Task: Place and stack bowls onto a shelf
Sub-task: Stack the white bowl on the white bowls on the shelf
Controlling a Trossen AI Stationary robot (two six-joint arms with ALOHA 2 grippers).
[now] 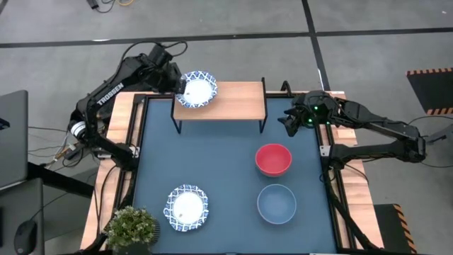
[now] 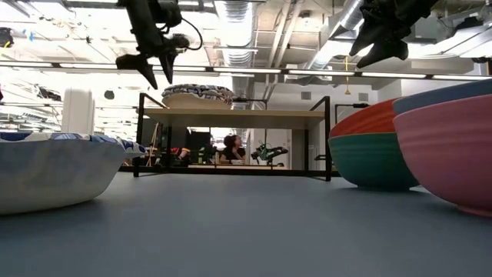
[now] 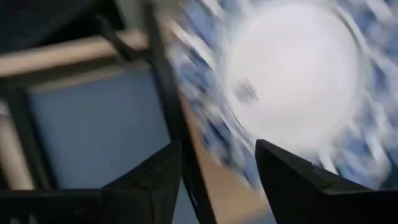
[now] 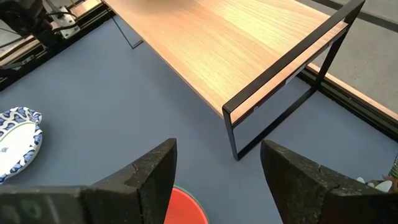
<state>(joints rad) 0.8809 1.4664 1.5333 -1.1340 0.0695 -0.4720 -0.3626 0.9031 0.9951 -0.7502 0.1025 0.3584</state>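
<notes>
A white bowl with a blue lattice rim point(image 1: 197, 90) sits on the left end of the wooden shelf point(image 1: 233, 103); it also shows in the low view point(image 2: 197, 95). My left gripper point(image 1: 182, 85) is open and hovers just left of and above that bowl point(image 3: 292, 81), touching nothing. My right gripper point(image 1: 289, 124) is open and empty, in the air off the shelf's right end point(image 4: 249, 43). On the table rest a second white-and-blue bowl point(image 1: 187, 207), a red bowl point(image 1: 273, 159) and a pale blue bowl point(image 1: 276, 203).
A small potted plant point(image 1: 131, 228) stands at the near left corner. The shelf's middle and right part point(image 1: 241, 95) is bare wood. The shelf's black legs point(image 4: 233, 134) stand on the dark table mat. A person point(image 2: 231, 148) sits in the room behind.
</notes>
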